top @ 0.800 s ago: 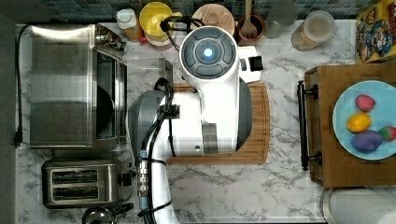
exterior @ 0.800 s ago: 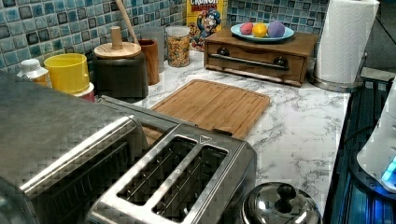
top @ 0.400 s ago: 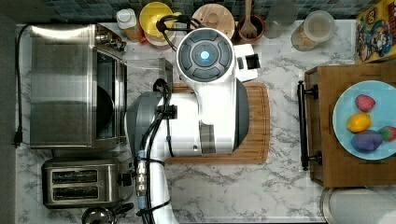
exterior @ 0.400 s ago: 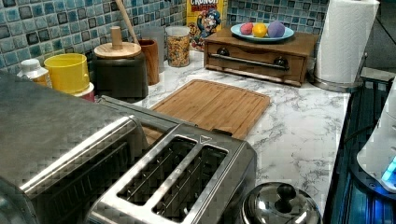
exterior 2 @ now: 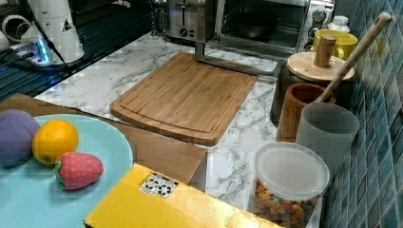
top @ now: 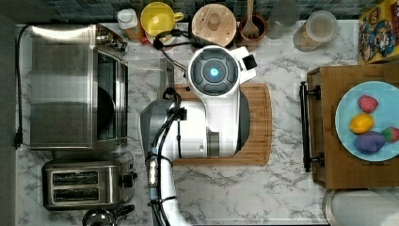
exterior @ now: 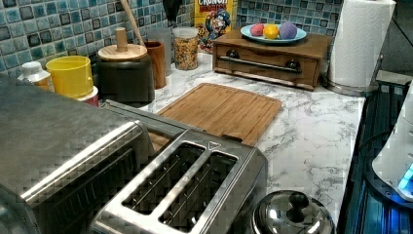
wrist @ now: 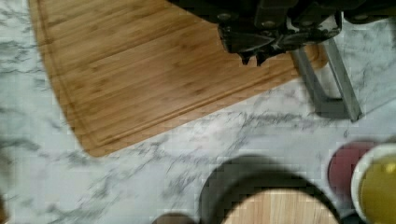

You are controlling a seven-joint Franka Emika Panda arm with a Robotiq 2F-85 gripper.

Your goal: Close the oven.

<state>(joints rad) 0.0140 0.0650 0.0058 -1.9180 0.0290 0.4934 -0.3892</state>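
Top view: oven (top: pixel 70 87) stood at the counter's (top: pixel 282 197) left edge, door lowered flat, its handle (wrist: pixel 334 84) beside the gripper (wrist: pixel 254 58); jaws appeared pinched together, holding nothing. Closing remained undone.

The arm (top: pixel 207 127) is glossy white with rounded, bulky shells and a grey, dome-shaped joint cover (top: pixel 153 123). A round dark grey cap (top: pixel 214 73) tops the wrist end, with a small blue light at its centre. Black cables (top: pixel 165 122), bundled and clipped, run along the links. The hand (wrist: pixel 266 39) is black, with visible screws.
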